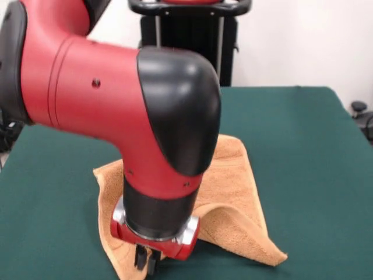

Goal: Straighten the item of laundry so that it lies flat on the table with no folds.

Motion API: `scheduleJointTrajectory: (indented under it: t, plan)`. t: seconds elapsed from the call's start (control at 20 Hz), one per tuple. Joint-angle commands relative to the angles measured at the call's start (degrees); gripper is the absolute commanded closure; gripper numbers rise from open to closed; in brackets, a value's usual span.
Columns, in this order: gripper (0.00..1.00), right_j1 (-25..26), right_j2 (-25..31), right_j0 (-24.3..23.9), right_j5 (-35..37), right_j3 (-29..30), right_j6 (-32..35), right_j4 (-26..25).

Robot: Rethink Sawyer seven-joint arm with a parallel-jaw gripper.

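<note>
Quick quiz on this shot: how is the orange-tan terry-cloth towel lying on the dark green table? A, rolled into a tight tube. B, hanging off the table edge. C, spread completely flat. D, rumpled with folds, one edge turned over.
D: the orange-tan terry-cloth towel sits bunched on the dark green table, with a fold along its near right edge under the red and black arm.

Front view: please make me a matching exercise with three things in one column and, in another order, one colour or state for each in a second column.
Things:
1. towel
2. table
3. arm

Colour or state:
a. dark green, flat
b. red and black, coming down over the cloth
c. orange-tan, rumpled with folds

Pairs: 1-c, 2-a, 3-b

The pincer shows low in the picture at the towel's near edge; it is shut.
</note>
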Motion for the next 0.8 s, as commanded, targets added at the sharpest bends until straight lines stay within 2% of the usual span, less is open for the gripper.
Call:
scheduleJointTrajectory:
  t: [0.05,0.4,0.6,0.8]
  plan:
    - [1.0,4.3,7.4,1.3,1.2,-6.1,-11.5,-1.5]
    - [1.0,2.5,5.4,1.9,4.2,-5.7,-8.2,-1.1]
    - [1.0,1.8,5.0,1.8,2.9,-5.3,-7.4,-0.7]
    - [1.0,2.8,5.6,1.4,2.9,-7.7,-8.4,-1.3]
